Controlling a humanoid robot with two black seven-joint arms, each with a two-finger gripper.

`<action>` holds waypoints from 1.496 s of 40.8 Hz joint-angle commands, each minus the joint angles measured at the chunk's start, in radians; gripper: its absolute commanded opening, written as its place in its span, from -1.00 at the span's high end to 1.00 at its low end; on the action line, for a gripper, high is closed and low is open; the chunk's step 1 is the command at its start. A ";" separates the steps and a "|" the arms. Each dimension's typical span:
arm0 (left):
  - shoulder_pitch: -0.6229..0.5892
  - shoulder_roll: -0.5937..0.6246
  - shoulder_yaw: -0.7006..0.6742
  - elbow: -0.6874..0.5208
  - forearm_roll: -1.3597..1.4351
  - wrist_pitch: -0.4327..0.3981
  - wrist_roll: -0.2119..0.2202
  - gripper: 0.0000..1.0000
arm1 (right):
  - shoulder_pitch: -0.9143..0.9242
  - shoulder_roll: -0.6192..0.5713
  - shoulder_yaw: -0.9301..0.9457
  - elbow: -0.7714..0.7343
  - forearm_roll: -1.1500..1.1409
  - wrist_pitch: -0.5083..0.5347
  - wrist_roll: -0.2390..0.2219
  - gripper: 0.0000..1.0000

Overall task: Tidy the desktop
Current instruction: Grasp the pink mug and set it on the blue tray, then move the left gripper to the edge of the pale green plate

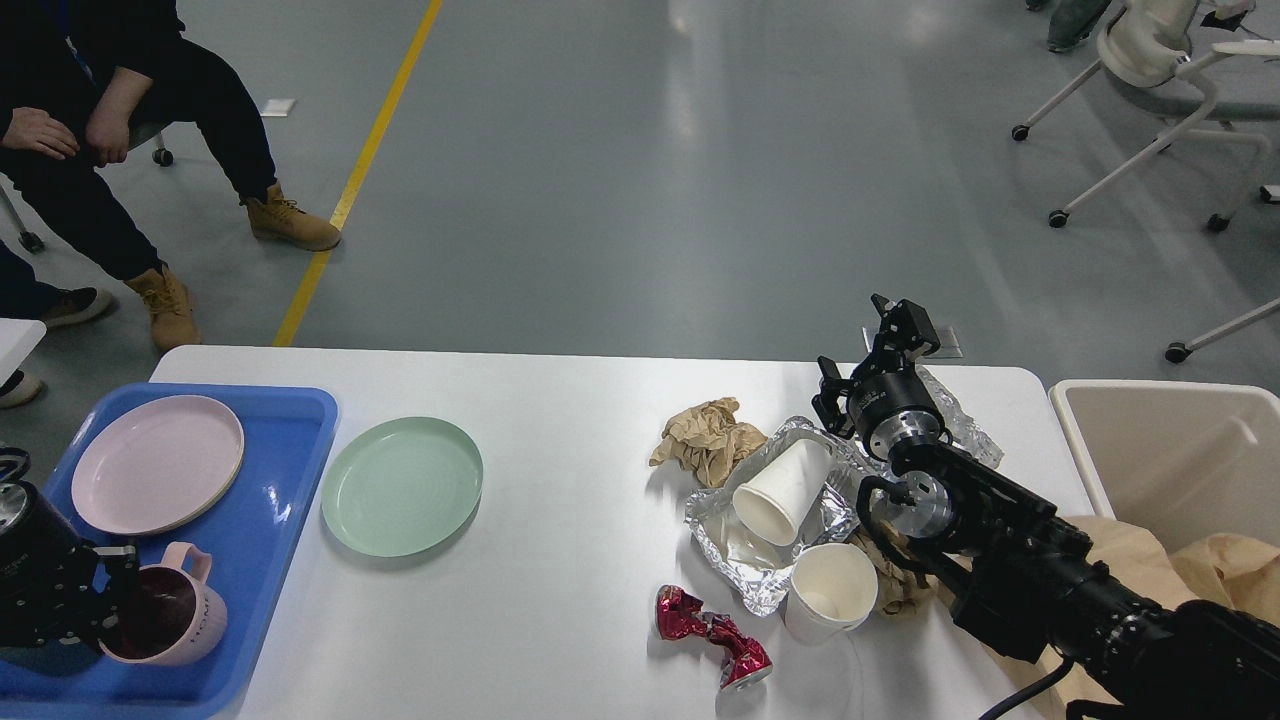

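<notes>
The right gripper point(905, 325) hangs over the far right part of the desktop point(560, 560), its 2 dark fingers spread wide apart with nothing visibly between them. Just beneath and behind it lies some crinkled clear wrap point(960, 420); just on the near-left side of the fingers sits a foil tray point(715, 520) with a paper cup point(785, 490) tipped on its side in it, long axis running from far-right to near-left, mouth toward the robot. A second paper cup point(832, 590) stands upright at the tray's near corner, a wad of brown paper point(705, 440) lies left of the tray, and a crushed red can point(710, 635) sits nearer still. The beige bin point(1170, 450) is off the right end, so the right arm looks best placed. The left gripper point(105, 610) reaches a pink mug point(175, 610) on the blue tray point(290, 480), apparently at its rim, beside a pink plate point(158, 462); a green plate point(402, 485) rests just outside.
</notes>
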 commanded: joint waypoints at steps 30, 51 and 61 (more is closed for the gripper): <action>-0.156 -0.048 0.028 -0.001 0.002 0.000 0.005 -0.83 | 0.000 0.000 0.000 0.000 0.000 0.000 0.000 -1.00; -0.151 -0.356 -0.009 -0.001 -0.001 0.203 0.008 -0.83 | 0.000 0.000 0.000 0.000 0.000 0.000 0.000 -1.00; -0.056 -0.373 -0.098 0.045 -0.003 0.329 0.043 -0.83 | 0.000 0.000 0.000 0.000 0.000 0.000 0.000 -1.00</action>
